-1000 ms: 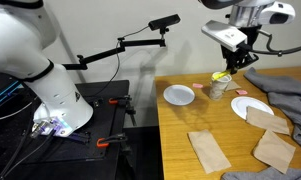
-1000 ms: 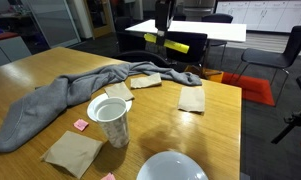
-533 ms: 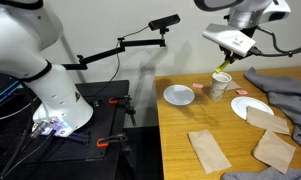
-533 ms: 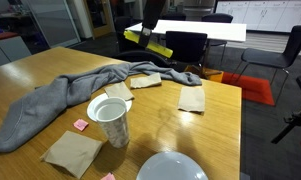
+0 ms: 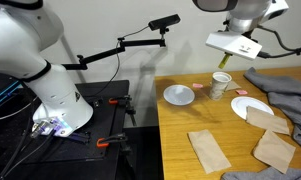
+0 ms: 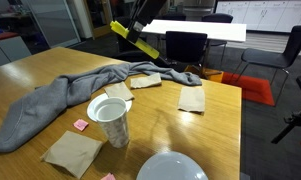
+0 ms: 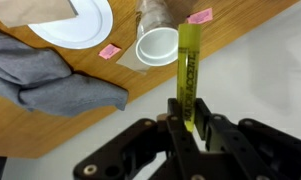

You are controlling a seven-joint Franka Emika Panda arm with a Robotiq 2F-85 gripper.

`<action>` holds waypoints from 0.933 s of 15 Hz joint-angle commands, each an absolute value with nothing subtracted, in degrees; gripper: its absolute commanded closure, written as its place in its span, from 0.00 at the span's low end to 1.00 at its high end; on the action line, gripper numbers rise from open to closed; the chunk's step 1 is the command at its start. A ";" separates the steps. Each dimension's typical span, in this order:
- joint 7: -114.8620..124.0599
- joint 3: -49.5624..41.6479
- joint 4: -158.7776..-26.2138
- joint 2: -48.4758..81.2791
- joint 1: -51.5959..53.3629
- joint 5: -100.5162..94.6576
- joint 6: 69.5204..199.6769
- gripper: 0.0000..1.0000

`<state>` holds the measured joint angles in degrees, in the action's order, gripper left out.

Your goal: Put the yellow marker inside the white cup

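My gripper is shut on the yellow marker, which sticks out from between the fingers. In both exterior views the gripper holds the marker in the air, well above the table. The white cup stands upright on the wooden table. In the wrist view the cup lies just left of the marker's far end, its opening facing the camera.
Two white plates lie either side of the cup. A grey cloth sprawls nearby. Tan paper napkins and small pink scraps lie about. The table edge is close to the cup.
The gripper has risen and swung with the marker, so the marker is now higher above the cup and more tilted. The cup and the rest have not moved.
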<state>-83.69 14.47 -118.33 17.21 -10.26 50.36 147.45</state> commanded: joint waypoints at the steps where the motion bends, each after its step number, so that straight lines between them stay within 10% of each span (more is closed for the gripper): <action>1: -95.48 13.99 -117.17 17.17 -9.68 59.60 144.60 0.95; 13: -126.16 7.35 -115.65 17.76 -5.95 80.99 126.45 0.95; 14: -122.08 5.96 -116.88 17.08 -4.20 79.41 129.97 0.81</action>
